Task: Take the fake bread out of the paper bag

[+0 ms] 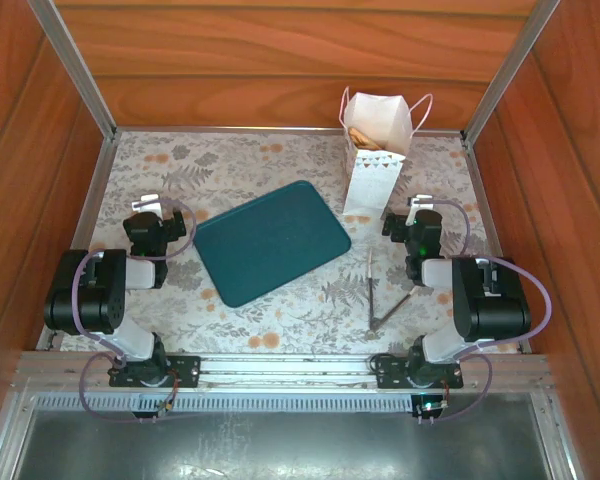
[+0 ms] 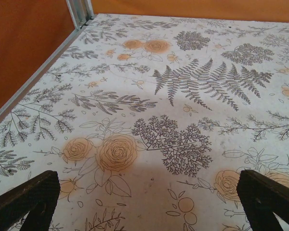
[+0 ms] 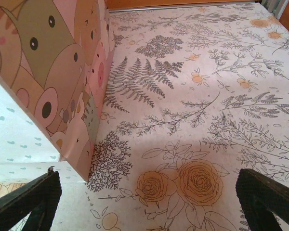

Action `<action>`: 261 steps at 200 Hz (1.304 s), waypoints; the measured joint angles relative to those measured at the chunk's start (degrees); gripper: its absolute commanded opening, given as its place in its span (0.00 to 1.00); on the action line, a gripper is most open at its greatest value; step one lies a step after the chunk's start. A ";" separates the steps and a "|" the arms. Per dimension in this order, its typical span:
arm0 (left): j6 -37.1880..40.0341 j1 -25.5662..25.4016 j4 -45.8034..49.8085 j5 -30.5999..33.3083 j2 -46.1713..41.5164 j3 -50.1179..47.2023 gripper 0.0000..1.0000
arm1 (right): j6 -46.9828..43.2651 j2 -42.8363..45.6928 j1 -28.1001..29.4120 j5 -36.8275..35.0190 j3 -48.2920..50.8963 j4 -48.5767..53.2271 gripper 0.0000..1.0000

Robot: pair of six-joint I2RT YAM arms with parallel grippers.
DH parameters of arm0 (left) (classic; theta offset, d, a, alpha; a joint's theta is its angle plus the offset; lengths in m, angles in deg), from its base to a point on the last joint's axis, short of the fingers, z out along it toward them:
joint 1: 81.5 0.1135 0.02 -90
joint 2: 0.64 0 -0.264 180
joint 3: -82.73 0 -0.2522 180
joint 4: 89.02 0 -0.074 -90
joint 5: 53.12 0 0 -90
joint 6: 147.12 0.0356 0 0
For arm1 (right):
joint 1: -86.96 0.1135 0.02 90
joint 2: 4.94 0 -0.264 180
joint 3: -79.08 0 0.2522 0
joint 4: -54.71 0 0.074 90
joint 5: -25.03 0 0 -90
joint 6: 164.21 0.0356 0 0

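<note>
The white paper bag (image 1: pixel 372 165) stands upright at the back right of the table, its top open and its thin loop handles spread. Golden-brown fake bread (image 1: pixel 360 137) peeks out at the left side of the opening; the rest of it is hidden by the bag's walls. My right gripper (image 1: pixel 422 204) sits low just right of the bag, open. In the right wrist view the paper bag (image 3: pixel 48 77), printed with cartoon animals, stands left of the open right gripper (image 3: pixel 147 207). My left gripper (image 1: pixel 148 203) (image 2: pixel 149 207) rests open over bare tablecloth at the far left.
A teal rectangular tray (image 1: pixel 270 242) lies mid-table between the arms. Metal tongs (image 1: pixel 378 295) lie just left of the right arm. Wooden walls and aluminium posts (image 1: pixel 75 65) close in the floral tablecloth (image 1: pixel 280 160) on three sides.
</note>
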 measured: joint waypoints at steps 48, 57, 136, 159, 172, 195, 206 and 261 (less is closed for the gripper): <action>0.00 0.00 0.00 0.00 0.00 0.00 1.00 | 0.00 0.00 0.00 0.02 0.00 0.00 1.00; 0.00 0.00 0.00 0.00 0.00 0.00 1.00 | 0.00 0.00 0.00 0.02 0.00 0.00 1.00; 0.22 0.02 0.04 -0.98 -0.09 0.04 1.00 | 0.00 0.00 0.00 0.02 -0.02 0.00 1.00; 0.22 0.07 0.50 -0.96 -1.11 0.04 1.00 | 0.00 -0.02 0.00 0.02 -0.02 0.00 1.00; 0.22 0.07 1.01 -0.94 -2.27 0.07 1.00 | 0.00 0.00 0.00 0.02 -0.02 0.00 1.00; 0.22 0.07 2.40 -0.85 -4.63 0.11 1.00 | 0.00 0.00 0.00 0.02 -0.02 0.00 1.00; 0.22 0.07 3.13 -0.70 -5.70 0.13 1.00 | 0.00 0.00 0.00 0.02 -0.02 0.00 1.00; -2.40 -0.44 15.06 0.50 -17.88 5.86 1.00 | -0.04 5.49 0.00 -0.63 -3.89 9.25 1.00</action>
